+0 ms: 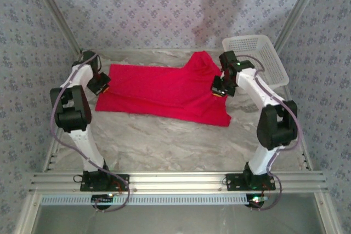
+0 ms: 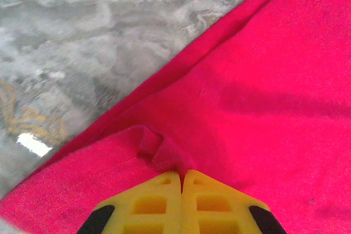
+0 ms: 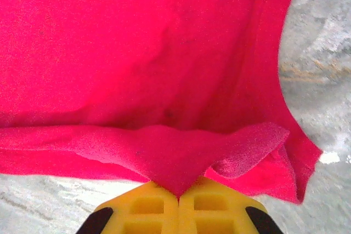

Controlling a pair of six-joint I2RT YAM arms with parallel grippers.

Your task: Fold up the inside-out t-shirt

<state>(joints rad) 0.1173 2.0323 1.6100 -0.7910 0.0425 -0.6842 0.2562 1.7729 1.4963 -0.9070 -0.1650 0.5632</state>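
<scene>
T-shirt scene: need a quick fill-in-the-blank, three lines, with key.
The t-shirt spread on the table is ____ in colour.
The left fingers and the right fingers are each ____ on a pinch of its cloth.
The white mesh basket stands beside the ____ arm.
Missing words: red; shut; right.
</scene>
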